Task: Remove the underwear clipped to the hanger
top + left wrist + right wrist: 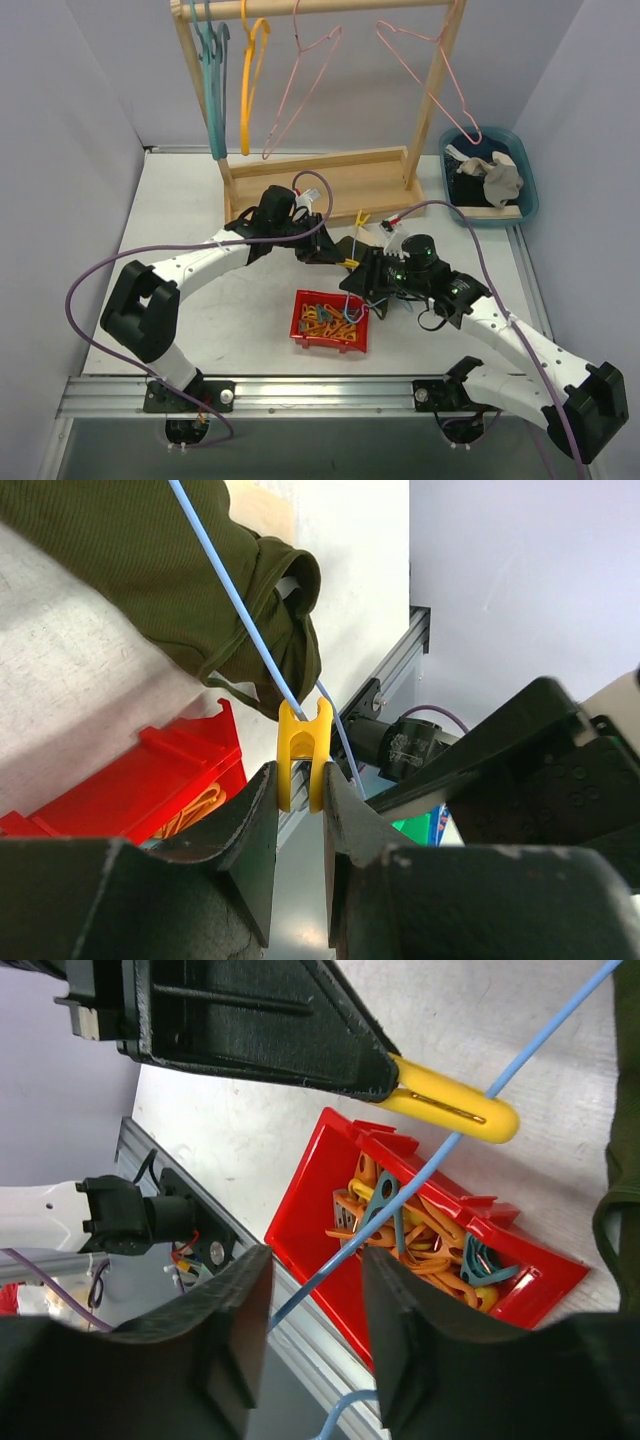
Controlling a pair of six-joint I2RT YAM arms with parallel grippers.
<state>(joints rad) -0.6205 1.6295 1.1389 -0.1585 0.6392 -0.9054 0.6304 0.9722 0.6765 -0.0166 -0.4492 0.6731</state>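
Left tool [298,785] pinches yellow clip [302,742] — olive underwear [180,570] just beside it

A ribbed olive brief [200,590] hangs bunched above the table [80,680], its hem folded over with a sliver of pale cloth showing in the fold, draped along a blue hanger [240,610] that crosses it. Its lower corner hangs just beside a yellow clip [303,745] on that hanger; whether the clip bites the cloth cannot be told. Well apart, a grey-beige brief [501,178] lies crumpled against a dark brief [470,187] in a blue bin [525,205].
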